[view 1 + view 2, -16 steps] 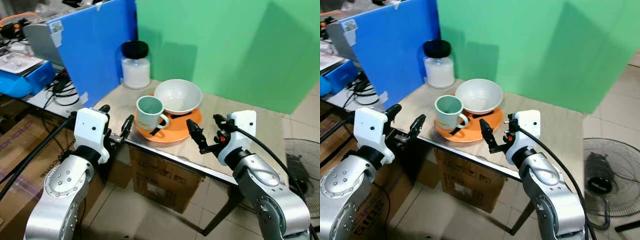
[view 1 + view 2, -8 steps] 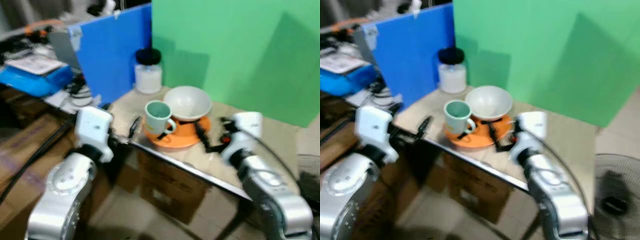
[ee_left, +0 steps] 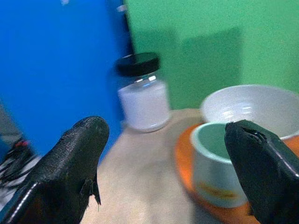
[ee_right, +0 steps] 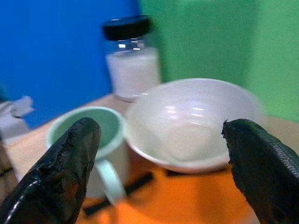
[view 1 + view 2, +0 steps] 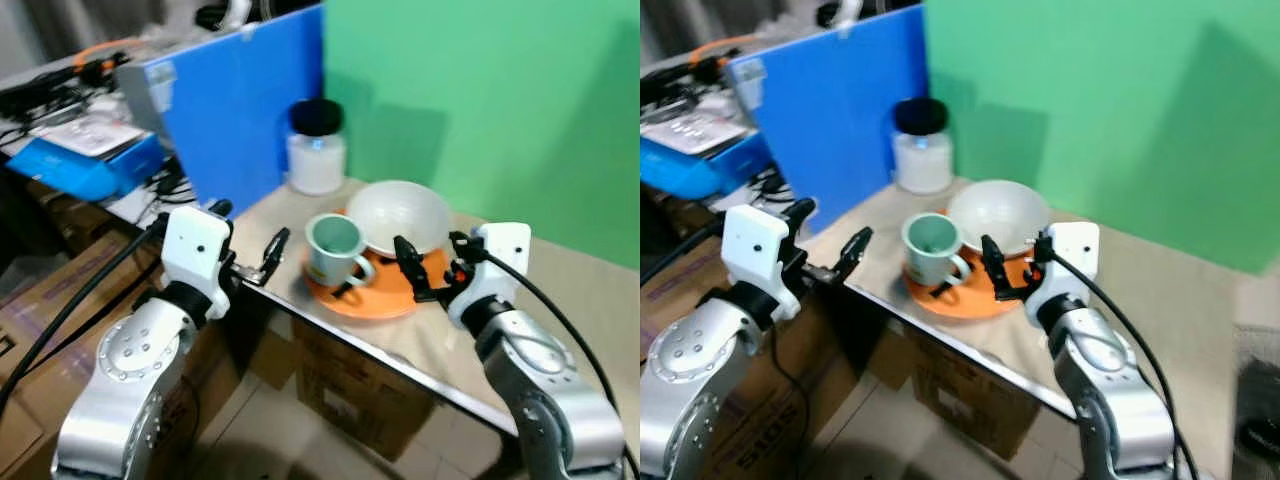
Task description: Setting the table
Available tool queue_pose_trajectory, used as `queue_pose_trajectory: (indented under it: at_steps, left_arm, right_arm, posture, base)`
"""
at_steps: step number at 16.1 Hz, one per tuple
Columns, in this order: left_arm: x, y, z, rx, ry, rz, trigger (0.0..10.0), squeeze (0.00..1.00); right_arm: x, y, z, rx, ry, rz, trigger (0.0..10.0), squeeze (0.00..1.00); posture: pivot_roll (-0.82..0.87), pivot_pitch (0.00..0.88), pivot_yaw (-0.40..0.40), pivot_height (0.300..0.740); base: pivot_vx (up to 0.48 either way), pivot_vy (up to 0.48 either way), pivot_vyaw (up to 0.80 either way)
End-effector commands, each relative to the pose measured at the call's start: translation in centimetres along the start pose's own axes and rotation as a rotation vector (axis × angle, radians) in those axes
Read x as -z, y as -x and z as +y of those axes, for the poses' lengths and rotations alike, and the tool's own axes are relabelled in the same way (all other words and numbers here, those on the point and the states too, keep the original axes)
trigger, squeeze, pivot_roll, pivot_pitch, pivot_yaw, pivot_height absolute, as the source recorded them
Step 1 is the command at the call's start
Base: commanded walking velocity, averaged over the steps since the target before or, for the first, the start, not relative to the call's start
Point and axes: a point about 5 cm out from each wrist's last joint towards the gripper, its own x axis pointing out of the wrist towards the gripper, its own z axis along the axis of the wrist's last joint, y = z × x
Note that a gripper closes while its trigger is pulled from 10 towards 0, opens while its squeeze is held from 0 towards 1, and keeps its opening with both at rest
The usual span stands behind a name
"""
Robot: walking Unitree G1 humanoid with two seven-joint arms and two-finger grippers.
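Both claws, left (image 5: pixel 262 262) and right (image 5: pixel 417 272), spread open and empty. Mug (image 5: pixel 333 250) and bowl (image 5: pixel 397 216) on orange plate (image 5: pixel 385 296): likely rigid, glazed, slippery, breakable. Best gripped at mug handle or rim.

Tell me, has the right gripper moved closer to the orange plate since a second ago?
Yes. The right gripper was short of the orange plate; its open fingers now reach over the plate's rim, toward the white bowl.

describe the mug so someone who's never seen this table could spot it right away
Find the beige table before the green backdrop, then the orange plate near its front edge. The mug stands on that plate beside the white bowl. It is the pale green cup with a handle, smaller than the bowl.
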Motion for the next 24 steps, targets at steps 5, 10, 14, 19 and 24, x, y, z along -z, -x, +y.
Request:
queue_pose_trajectory:
  at_steps: [5, 10, 14, 19, 24]
  left_arm:
    - [0.0, -0.2, 0.1, 0.000, 0.000, 0.003, 10.0, 0.51]
    - [0.0, -0.3, 0.0, 0.017, -0.003, 0.000, 10.0, 0.49]
    - [-0.4, 0.0, -0.5, 0.119, -0.008, -0.020, 10.0, 0.41]
    - [-0.3, 1.0, -2.3, 0.355, 0.008, 0.014, 10.0, 0.19]
    - [-0.1, 1.4, -2.6, 0.402, 0.018, 0.027, 10.0, 0.04]
  right_arm:
    - [-0.1, -0.3, 0.4, -0.022, 0.000, 0.000, 10.0, 1.00]
    - [0.0, -1.0, 0.7, -0.049, -0.009, 0.032, 10.0, 1.00]
    - [0.8, -2.8, -0.1, 0.026, -0.144, 0.166, 10.0, 1.00]
    - [2.0, -5.2, -1.5, 0.198, -0.321, 0.388, 10.0, 0.00]
    - [1.8, -6.9, -0.1, 0.140, -0.493, 0.417, 10.0, 0.00]
  posture:
    - [0.16, 0.000, 0.033, 0.740]
    - [0.16, 0.000, 0.035, 0.740]
    - [0.16, 0.000, 0.032, 0.740]
    - [0.16, 0.000, 0.026, 0.740]
    - [0.17, 0.000, 0.023, 0.740]
  base:
    - [0.292, 0.000, -0.45]
    - [0.283, 0.000, 0.00]
    - [0.063, 0.000, 0.00]
    - [0.000, 0.000, 0.00]
    - [0.000, 0.000, 0.00]
